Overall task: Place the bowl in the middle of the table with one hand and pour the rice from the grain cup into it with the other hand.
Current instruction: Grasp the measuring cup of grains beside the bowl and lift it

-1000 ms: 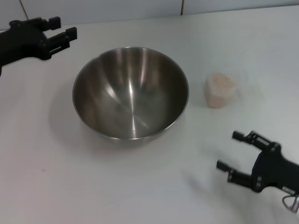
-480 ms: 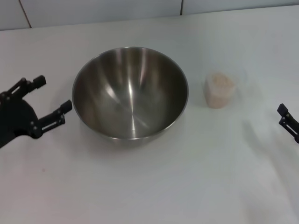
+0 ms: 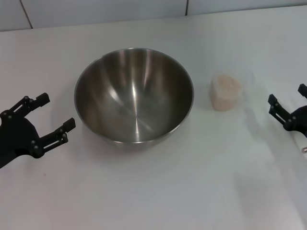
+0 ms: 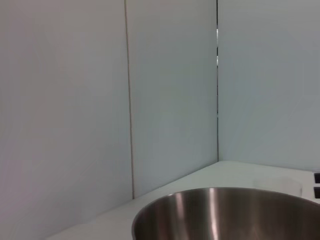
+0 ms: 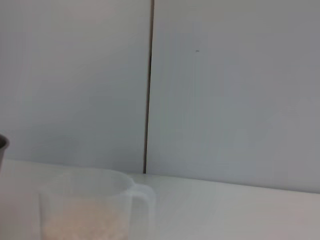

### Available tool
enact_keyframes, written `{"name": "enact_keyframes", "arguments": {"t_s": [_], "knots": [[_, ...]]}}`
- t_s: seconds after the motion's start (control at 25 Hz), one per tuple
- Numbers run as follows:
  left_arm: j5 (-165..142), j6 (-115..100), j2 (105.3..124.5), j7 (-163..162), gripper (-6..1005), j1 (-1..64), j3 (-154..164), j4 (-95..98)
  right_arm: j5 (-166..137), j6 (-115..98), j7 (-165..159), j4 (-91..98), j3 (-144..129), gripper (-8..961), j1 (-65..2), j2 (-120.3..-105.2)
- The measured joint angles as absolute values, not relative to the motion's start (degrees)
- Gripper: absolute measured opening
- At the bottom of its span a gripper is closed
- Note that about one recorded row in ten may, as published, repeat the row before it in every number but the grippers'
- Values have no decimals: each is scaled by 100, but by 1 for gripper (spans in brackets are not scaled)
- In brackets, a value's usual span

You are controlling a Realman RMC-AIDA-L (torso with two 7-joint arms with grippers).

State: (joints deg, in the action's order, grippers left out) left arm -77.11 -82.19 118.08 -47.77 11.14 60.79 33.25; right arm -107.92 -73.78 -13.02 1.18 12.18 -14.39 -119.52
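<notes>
A: How far along does this look?

B: Early, I'd say. The bowl (image 3: 134,95) sits upright on the counter (image 3: 158,191) roughly in the middle of what the head camera shows, so if that placing counts, the pour is what's left. Nothing is being held by either arm.

A: And the rice?

B: All of it is in the grain cup (image 3: 225,92), as far as I can see. The rice (image 3: 226,86) fills the cup as a pale beige mass nearly to the top. The cup stands upright on the counter just to the right of the bowl, near it but not touching.

A: Anything in the bowl?

B: No. Its brushed steel inside is bare; I see no grains in it or spilled on the counter.

A: Where are the arms?

B: The left gripper (image 3: 44,117) hangs to the left of the bowl, close to its rim, fingers (image 3: 65,126) spread apart and empty. The right gripper (image 3: 288,104) is at the right edge of the view, beyond the cup and apart from it; its fingers look released too, gripping nothing.

A: So what's next?

B: My guess: the right gripper needs to close on the cup, lift it and tip it over the bowl
</notes>
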Motion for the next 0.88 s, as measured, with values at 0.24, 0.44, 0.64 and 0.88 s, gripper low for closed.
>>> {"name": "enact_keyframes", "arguments": {"t_s": [0.24, 0.44, 0.64, 0.88], "knots": [[-8239, -8199, 11788, -5369, 862, 1172, 6087, 3679, -10792, -7196, -1301, 63, 1230, 803, -1666, -11952], [-8840, -8144, 11817, -6048, 862, 1177, 6061, 4349, -10792, -7046, -1300, 45, 1231, 801, -1825, -11949], [-9084, -8135, 11817, -6385, 862, 1203, 6087, 4710, -10789, -6929, -1300, 28, 1231, 799, -1937, -11946], [-9288, -8122, 11826, -6554, 862, 1237, 6091, 4912, -10785, -6799, -1300, 9, 1230, 797, -2038, -11944]]}}
